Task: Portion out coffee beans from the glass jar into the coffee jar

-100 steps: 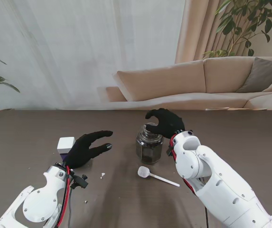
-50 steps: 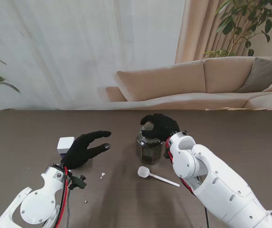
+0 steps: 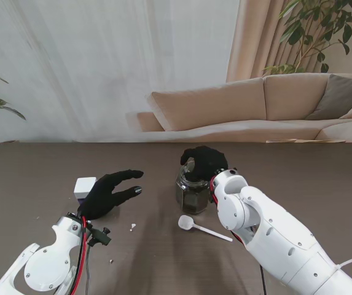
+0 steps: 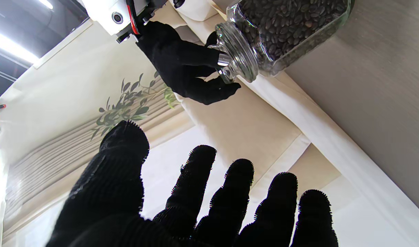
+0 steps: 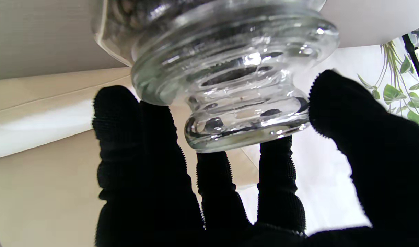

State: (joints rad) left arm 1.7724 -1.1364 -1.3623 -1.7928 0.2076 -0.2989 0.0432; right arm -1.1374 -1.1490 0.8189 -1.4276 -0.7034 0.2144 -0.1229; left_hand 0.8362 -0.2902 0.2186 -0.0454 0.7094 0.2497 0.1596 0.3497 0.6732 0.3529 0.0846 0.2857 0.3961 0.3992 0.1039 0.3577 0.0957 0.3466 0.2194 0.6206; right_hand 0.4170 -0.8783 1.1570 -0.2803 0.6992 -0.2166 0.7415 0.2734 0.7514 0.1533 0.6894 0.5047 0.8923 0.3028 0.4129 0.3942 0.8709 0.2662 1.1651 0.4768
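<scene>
The glass jar (image 3: 193, 193) of dark coffee beans stands upright at the table's middle, with its glass lid on. My right hand (image 3: 205, 161) sits on top of it. In the right wrist view the lid's knob (image 5: 247, 123) lies between the thumb and the curled fingers (image 5: 147, 144), which touch it. The left wrist view shows the jar (image 4: 291, 31) and that hand (image 4: 185, 61) gripping the knob. My left hand (image 3: 111, 192) hovers open to the jar's left, fingers (image 4: 195, 178) spread, holding nothing. Beside it stands a small white container with a purple base (image 3: 85, 186).
A white plastic spoon (image 3: 200, 227) lies on the brown table (image 3: 298, 172), nearer to me than the jar, bowl toward the left. A small white crumb (image 3: 132, 227) lies near my left wrist. A beige sofa (image 3: 255, 110) stands behind the table's far edge.
My right hand has shifted slightly left and settled over the jar's lid, its fingers closing around the knob. The left hand, the spoon and the jar have stayed where they were.
</scene>
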